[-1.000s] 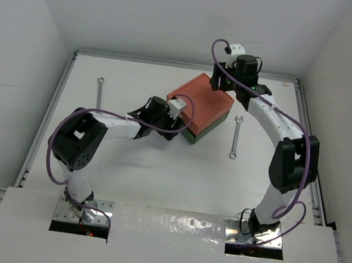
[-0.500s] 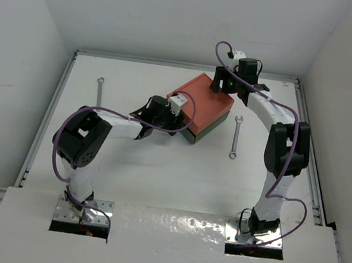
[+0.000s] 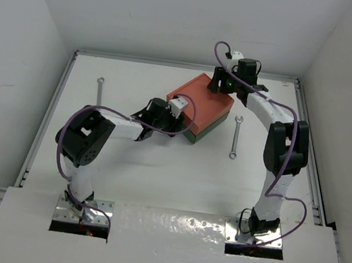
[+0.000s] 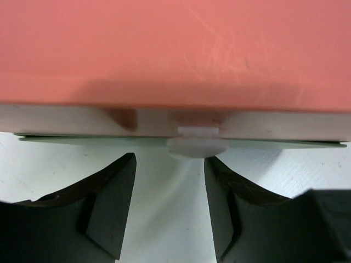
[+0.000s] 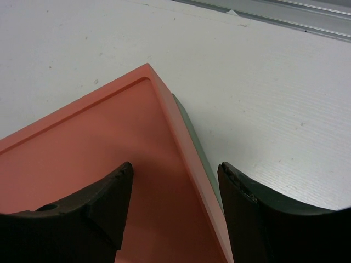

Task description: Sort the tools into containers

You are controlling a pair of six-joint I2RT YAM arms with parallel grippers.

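— What does the top view give you?
— A flat orange-red square box [image 3: 200, 99] stacked on a dark green box [image 3: 210, 129]. One slim silver wrench [image 3: 99, 92] lies well to their left, and a second wrench [image 3: 235, 137] lies just to their right.
— And your left wrist?
— Your left gripper [image 4: 170, 164] has its jaws apart and empty, with a small white knob [image 4: 197, 147] just ahead.
— Right wrist?
— Your right gripper [image 5: 175, 170] spreads over the orange-red box's edge, clamping nothing.

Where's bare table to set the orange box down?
Bare table lies between the orange box and the arm bases, and between the left wrench and that box. Crowded at the box: left gripper at its front, right gripper over its far corner, right wrench alongside.
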